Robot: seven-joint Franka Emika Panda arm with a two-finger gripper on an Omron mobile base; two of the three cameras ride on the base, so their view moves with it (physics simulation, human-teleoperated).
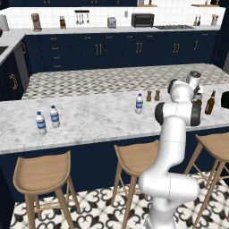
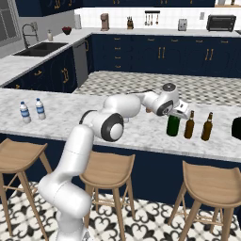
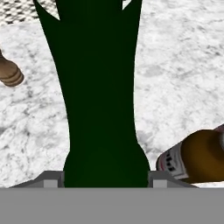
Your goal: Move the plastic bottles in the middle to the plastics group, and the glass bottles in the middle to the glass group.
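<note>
- The jaws grip the green wine bottle [image 3: 98,100] around its body; it stands at the table's [image 2: 141,134] right, just beside two brown beer bottles [image 2: 189,124].
- Lower it vertically, keeping clear of both, before releasing.

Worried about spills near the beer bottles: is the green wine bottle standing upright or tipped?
Upright: the green wine bottle stands on the marble counter, its base flat, beside two brown beer bottles, with the pincer around its body.
</note>
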